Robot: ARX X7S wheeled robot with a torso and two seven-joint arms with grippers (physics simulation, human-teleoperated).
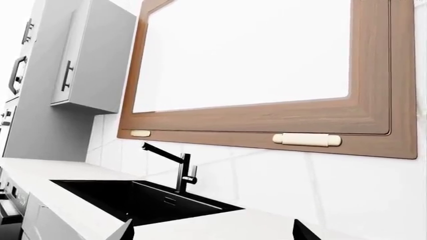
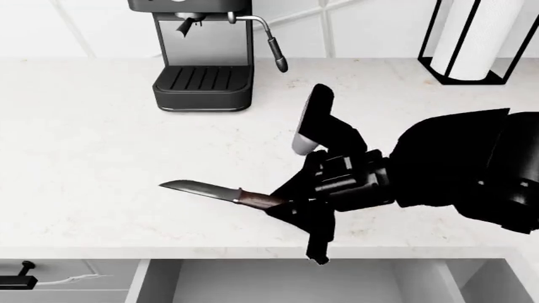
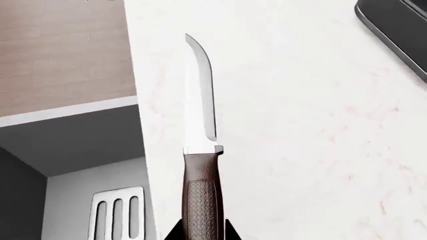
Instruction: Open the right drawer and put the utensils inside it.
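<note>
Presently the small knife with a bright steel blade and reddish-brown textured handle (image 2: 221, 193) is being held level just above the white speckled countertop (image 2: 101, 158), near its front edge, blade pointing toward the robot's left. The right gripper (image 2: 291, 208) is clamping the handle's butt end, its jaws closed on the wood in the right wrist view, where the knife (image 3: 200, 150) runs straight out from the pincer. Rigid and light, it should handle predictably; the chequered handle is offering a sure hold, whereas the smooth blade is the part to avoid. Directly below, the wide pale grey right drawer (image 2: 295, 281) is standing open, and the light grey slotted spatula (image 3: 119, 212) is already lying inside it. Behind stands a black espresso machine (image 2: 202, 57). The left gripper's state cannot be told; its wrist camera is facing a black sink (image 1: 143, 200).
</note>
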